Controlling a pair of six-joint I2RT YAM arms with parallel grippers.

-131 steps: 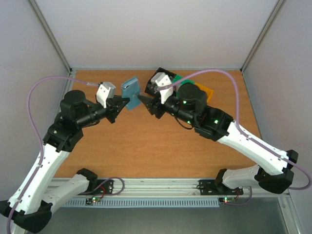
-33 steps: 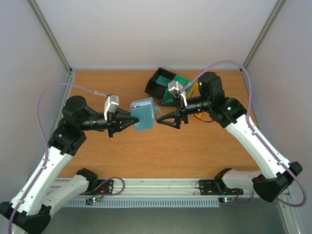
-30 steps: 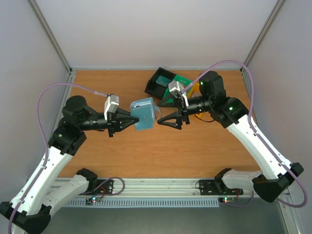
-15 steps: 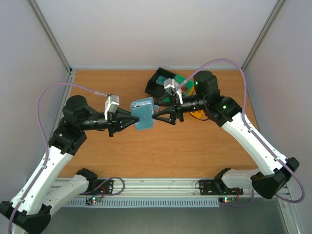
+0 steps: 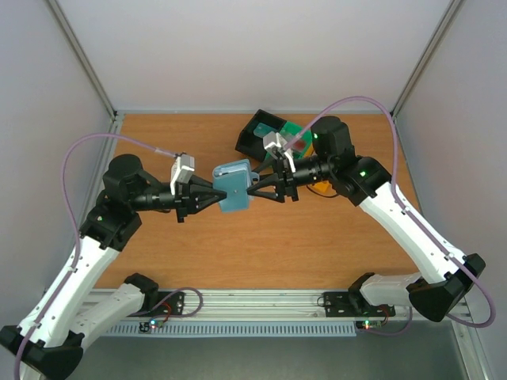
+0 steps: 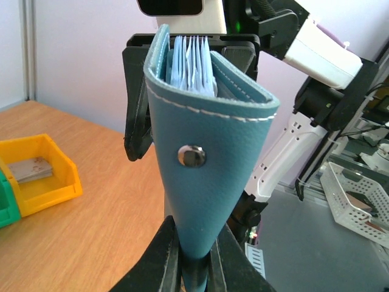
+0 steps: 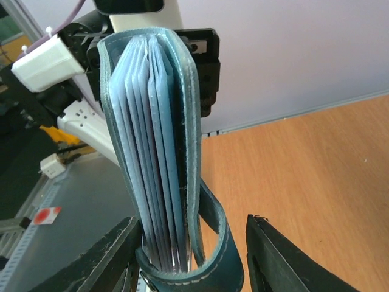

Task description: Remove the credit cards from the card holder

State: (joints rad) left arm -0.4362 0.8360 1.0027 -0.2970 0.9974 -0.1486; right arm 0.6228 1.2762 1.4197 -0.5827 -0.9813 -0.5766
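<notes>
The light blue card holder (image 5: 233,188) hangs in the air over the table, between the two arms. My left gripper (image 5: 215,196) is shut on its folded edge, and the left wrist view shows the pinch (image 6: 194,261) under the snap stud. My right gripper (image 5: 252,190) reaches the opposite edge. In the right wrist view its jaws (image 7: 191,222) stand apart on either side of the card holder (image 7: 155,140) and its closing tab (image 7: 228,243). The right finger (image 7: 285,261) is clear of it. Pale leaves fill the holder; the credit cards are hidden among them.
A black bin (image 5: 258,131) and a green bin (image 5: 295,130) stand at the back of the table, just behind the right arm. A yellow-orange bin (image 6: 37,176) holding a grey card sits beside them. The side walls are close.
My right gripper has moved down and toward the front of the table, and its jaws have narrowed around the card holder's edge. The left gripper and the holder have moved right.
</notes>
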